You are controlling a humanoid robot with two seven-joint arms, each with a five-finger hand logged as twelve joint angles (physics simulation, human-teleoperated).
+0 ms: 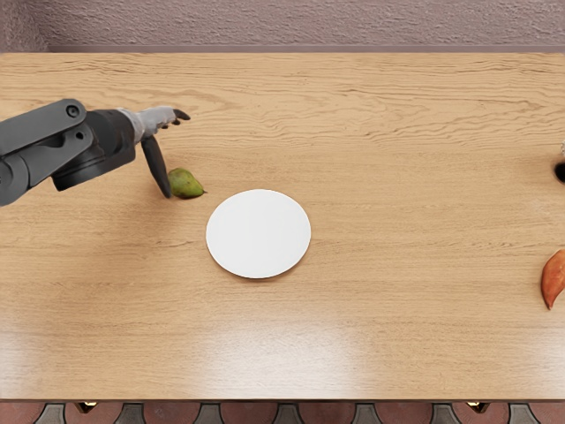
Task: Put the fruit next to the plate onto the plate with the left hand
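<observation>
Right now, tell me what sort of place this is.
Likely a simulated dining or kitchen tabletop: a wooden table with a white plate, a green pear beside it, and the robot's left hand open by the pear.

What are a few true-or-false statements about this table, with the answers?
1. The white plate has nothing on it. True.
2. The green pear lies on the plate. False: it lies on the table, up and to the left of the plate.
3. The left robot hand is gripping the pear. False: its fingers are spread and hold nothing, with one reaching down just beside the pear.
4. An orange-red item lies at the table's right edge. True.
</observation>
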